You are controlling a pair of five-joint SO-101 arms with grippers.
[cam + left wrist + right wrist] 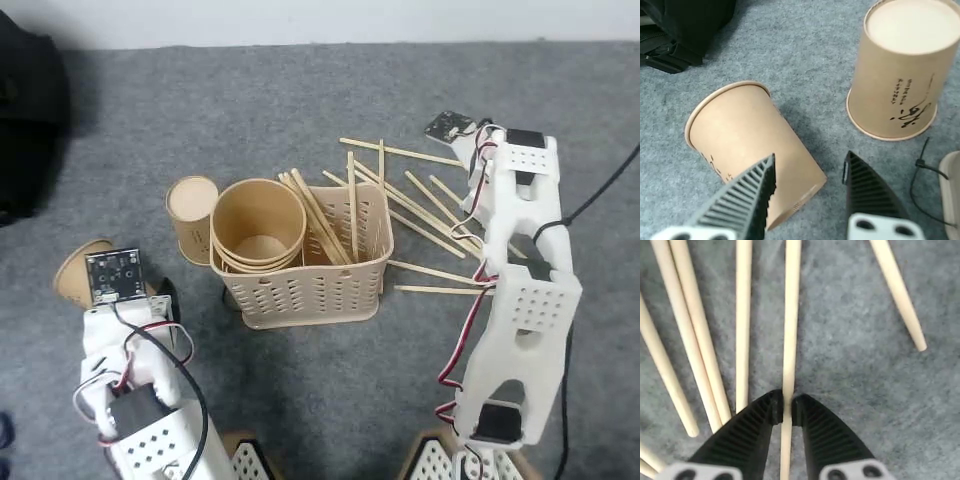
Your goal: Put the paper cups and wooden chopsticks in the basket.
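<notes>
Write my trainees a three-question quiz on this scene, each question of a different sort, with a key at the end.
1. True or false: the right claw is shut on a chopstick.
2. The paper cup nearest the left claw is: A) standing upright, B) lying on its side, C) stacked inside another cup.
3. Fill in the blank: the upside-down cup stands just outside the ____.

Key: 1 true; 2 B; 3 basket.
</notes>
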